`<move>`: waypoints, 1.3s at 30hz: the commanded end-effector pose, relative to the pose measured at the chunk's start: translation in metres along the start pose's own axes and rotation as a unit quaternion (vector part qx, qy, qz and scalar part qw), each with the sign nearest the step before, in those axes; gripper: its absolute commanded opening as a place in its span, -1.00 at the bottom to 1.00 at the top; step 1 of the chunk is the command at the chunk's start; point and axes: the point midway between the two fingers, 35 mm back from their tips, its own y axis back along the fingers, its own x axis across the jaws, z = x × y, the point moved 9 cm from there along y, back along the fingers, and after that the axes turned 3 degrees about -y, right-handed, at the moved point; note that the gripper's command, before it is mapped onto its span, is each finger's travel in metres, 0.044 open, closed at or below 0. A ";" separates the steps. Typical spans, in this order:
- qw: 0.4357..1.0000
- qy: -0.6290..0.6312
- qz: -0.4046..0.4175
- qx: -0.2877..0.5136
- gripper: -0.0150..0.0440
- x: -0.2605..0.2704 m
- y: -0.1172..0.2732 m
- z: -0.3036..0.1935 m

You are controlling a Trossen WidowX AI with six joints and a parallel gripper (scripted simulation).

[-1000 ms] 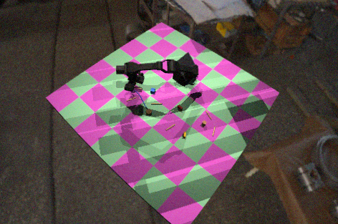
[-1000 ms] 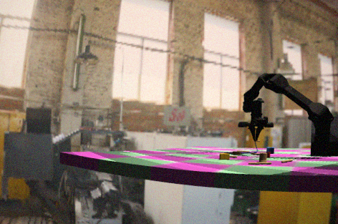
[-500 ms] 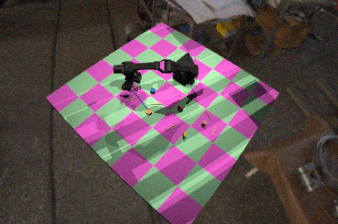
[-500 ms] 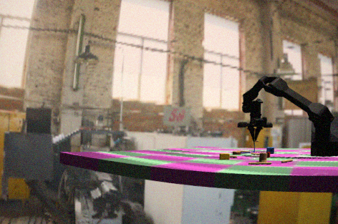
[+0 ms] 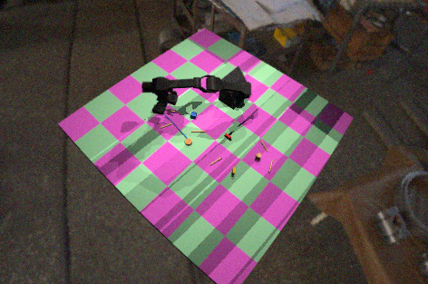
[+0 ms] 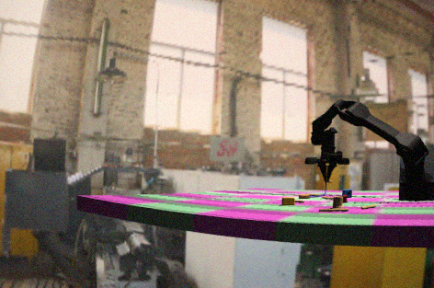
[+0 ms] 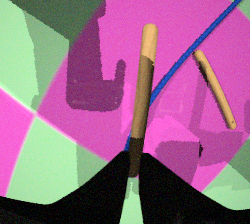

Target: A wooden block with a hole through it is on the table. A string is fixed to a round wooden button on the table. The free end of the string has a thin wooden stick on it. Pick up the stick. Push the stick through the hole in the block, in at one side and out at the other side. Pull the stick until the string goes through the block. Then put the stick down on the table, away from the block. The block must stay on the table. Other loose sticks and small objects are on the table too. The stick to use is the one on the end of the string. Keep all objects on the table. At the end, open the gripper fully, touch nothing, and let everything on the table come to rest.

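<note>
My gripper (image 5: 161, 112) (image 6: 326, 181) (image 7: 134, 159) is shut on the stick (image 7: 145, 75) and holds it above the table, left of the blue block. The stick points forward from the fingertips in the wrist view. The blue string (image 5: 176, 126) (image 7: 195, 48) leaves near the fingers and runs nearly straight to the orange round button (image 5: 188, 142) on the table. The small blue block (image 5: 193, 114) (image 6: 347, 193) stands on the table, apart from stick and string. Its hole cannot be made out.
A loose stick (image 5: 166, 125) (image 7: 216, 91) lies near the string. Another loose stick (image 5: 198, 132) lies right of the button. A red piece (image 5: 228, 136), a yellow piece (image 5: 233, 171) (image 6: 288, 201), a tan piece (image 5: 257, 156) (image 6: 337, 201) and several sticks lie farther off.
</note>
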 end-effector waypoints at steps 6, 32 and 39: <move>1.000 0.001 0.001 0.001 -0.49 0.007 -0.007 0.001; 1.000 0.001 0.001 -0.002 -0.49 0.026 -0.032 0.010; 1.000 0.001 0.001 -0.003 -0.49 0.031 -0.039 0.013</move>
